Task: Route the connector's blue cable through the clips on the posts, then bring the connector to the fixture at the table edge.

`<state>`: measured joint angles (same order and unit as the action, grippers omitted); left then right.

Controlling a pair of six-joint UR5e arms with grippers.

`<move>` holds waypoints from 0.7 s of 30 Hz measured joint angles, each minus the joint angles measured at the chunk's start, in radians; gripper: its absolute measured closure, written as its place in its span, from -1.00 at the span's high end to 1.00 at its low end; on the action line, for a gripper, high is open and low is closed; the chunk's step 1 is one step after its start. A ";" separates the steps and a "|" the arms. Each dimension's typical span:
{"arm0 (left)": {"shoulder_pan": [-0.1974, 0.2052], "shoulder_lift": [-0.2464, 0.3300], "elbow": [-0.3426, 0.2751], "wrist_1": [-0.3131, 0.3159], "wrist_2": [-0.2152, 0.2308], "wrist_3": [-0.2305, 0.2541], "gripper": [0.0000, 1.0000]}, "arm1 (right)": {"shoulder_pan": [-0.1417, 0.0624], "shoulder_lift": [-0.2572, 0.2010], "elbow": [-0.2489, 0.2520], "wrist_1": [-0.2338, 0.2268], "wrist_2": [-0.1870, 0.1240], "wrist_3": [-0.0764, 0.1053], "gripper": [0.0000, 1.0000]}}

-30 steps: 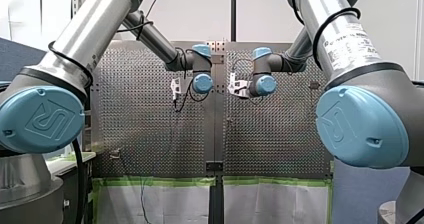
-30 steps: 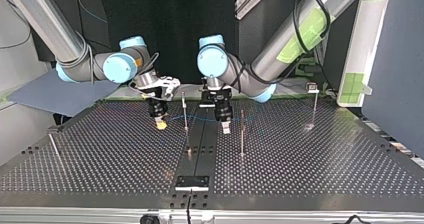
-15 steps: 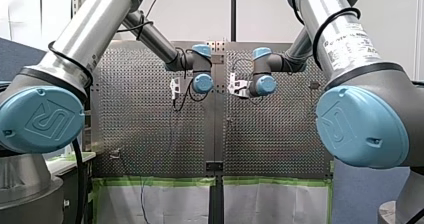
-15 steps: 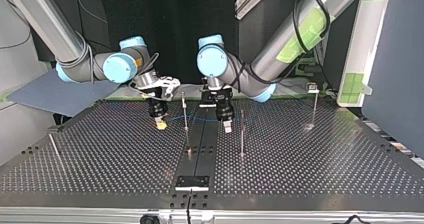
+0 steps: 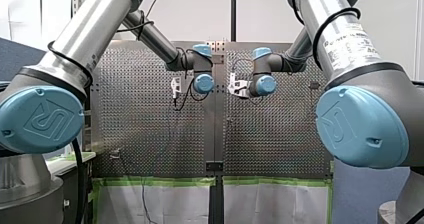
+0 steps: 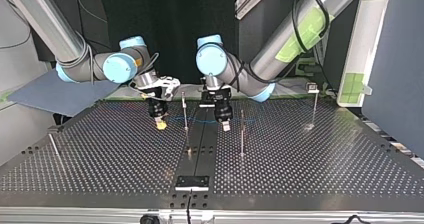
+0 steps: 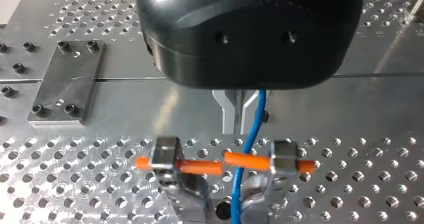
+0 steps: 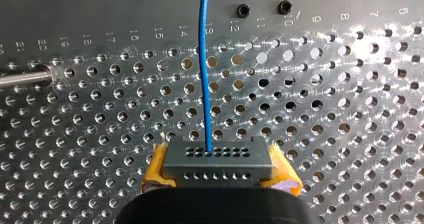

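Note:
In the right wrist view the dark grey connector (image 8: 219,160) sits between the yellow pads of my right gripper (image 8: 220,176), which is shut on it. The blue cable (image 8: 204,64) leaves the connector over the perforated table. In the top view it runs level (image 6: 196,119) past a thin post (image 6: 185,111) to my left gripper (image 6: 226,127). In the left wrist view my left gripper (image 7: 235,121) has its metal fingers together on the cable (image 7: 248,134). Just beyond them is a post clip (image 7: 225,166) with orange sleeves. The black fixture plate (image 6: 192,182) lies at the table's near edge.
More thin posts stand on the table: one (image 6: 242,134) beside my left gripper, one (image 6: 315,106) at the top view's right and a tilted one (image 6: 54,146) at its left. A bolted metal plate (image 7: 65,81) lies beside my left gripper.
My left gripper has edged slightly toward the top view's left, nearer the middle post. My right arm with the connector has stayed put.

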<state>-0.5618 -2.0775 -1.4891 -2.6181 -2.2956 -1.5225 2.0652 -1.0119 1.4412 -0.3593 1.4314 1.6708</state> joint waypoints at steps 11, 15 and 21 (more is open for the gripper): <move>-0.004 0.000 0.000 -0.026 -0.001 -0.002 -1.00 | -0.002 0.000 0.000 0.005 0.000 0.000 -1.00; -0.005 0.000 0.000 -0.027 0.002 0.000 -0.21 | -0.002 0.000 0.000 0.007 0.000 0.000 -1.00; -0.005 0.000 0.000 -0.018 0.031 0.007 0.89 | -0.003 0.000 0.000 0.007 0.000 0.000 -1.00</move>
<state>-0.5669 -2.0770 -1.4891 -2.6359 -2.2646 -1.5154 2.0626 -1.0119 1.4413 -0.3528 1.4312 1.6708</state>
